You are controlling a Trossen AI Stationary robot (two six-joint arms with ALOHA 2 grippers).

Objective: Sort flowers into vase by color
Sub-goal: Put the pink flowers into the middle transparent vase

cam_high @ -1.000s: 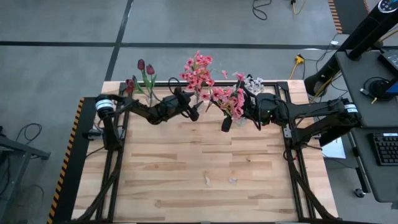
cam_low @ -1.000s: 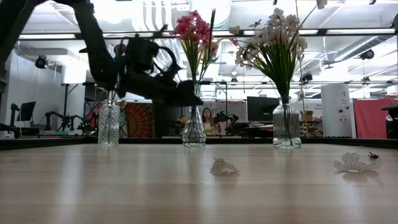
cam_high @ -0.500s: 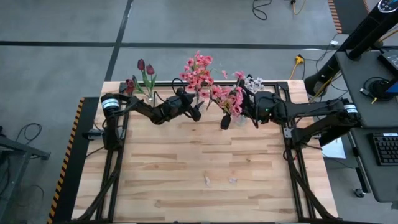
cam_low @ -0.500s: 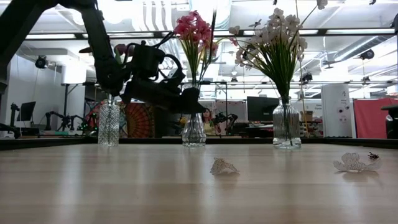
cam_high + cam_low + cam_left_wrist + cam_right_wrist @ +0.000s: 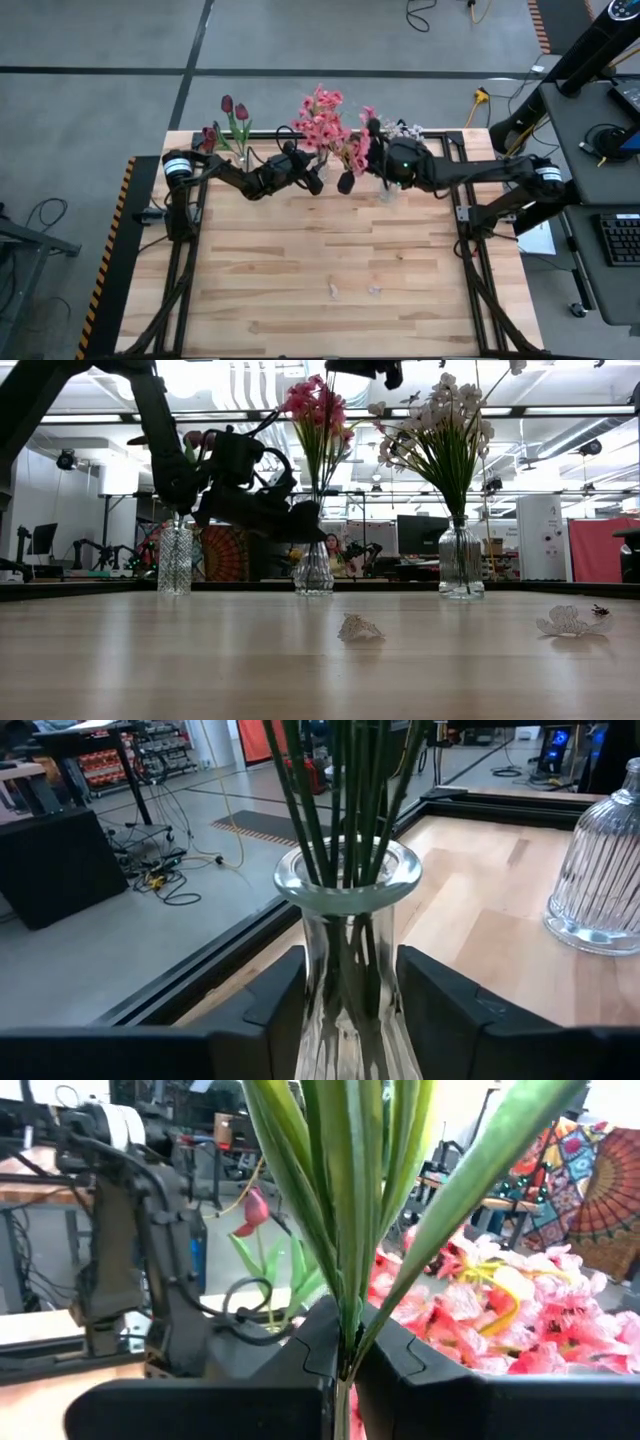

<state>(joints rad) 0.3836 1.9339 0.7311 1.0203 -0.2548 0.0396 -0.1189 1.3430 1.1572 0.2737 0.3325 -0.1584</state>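
Holding a pink flower by its stem, the right end effector is clenched on the green stalk, which shows pinched between its two dark fingers in the right wrist view. The step in hand appears to be delivery of this pink stem to the middle vase, which already carries the pink clustered blooms at the far edge of the table. The left end effector straddles that vase's neck, one finger on each side of the glass just below the rim; whether the fingers actually press the glass cannot be told, so it reads as bracing the vase. The next move probably calls for swinging the stem upright, bringing its lower end over the vase mouth, then lowering it among the stems already there. The left arm reaches in low from the table's left side toward the vase; the right arm stretches across from the right, wrist raised, its end effector just beside the pink bunch. Dark red tulips occupy the left vase, white sprays the right vase.
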